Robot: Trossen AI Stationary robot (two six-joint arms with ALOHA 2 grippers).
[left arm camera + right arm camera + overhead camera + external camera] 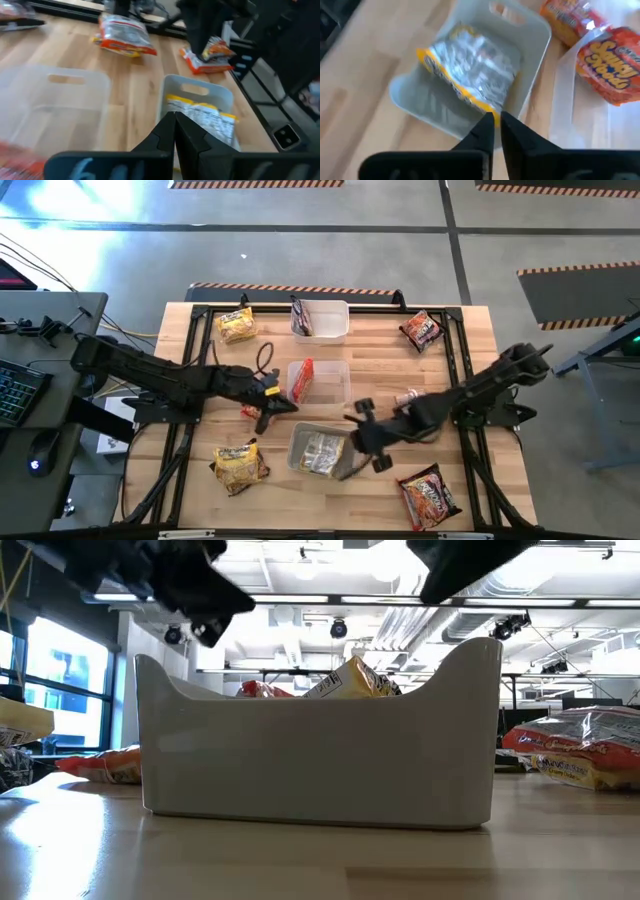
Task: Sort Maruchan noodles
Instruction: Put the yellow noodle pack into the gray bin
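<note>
Table (460, 370): pale wood planks, smooth matt finish, visible grain. Near tub (320, 755): opaque pale grey plastic, smooth, faint sheen. Yellow noodle packet (470, 70) inside it: crinkly plastic film, glossy, silvery reflections. Red packet (430, 495) at 5 o'clock: same glossy creased film. Right gripper (493, 131) fingers (481, 131): dark, matt.
</note>
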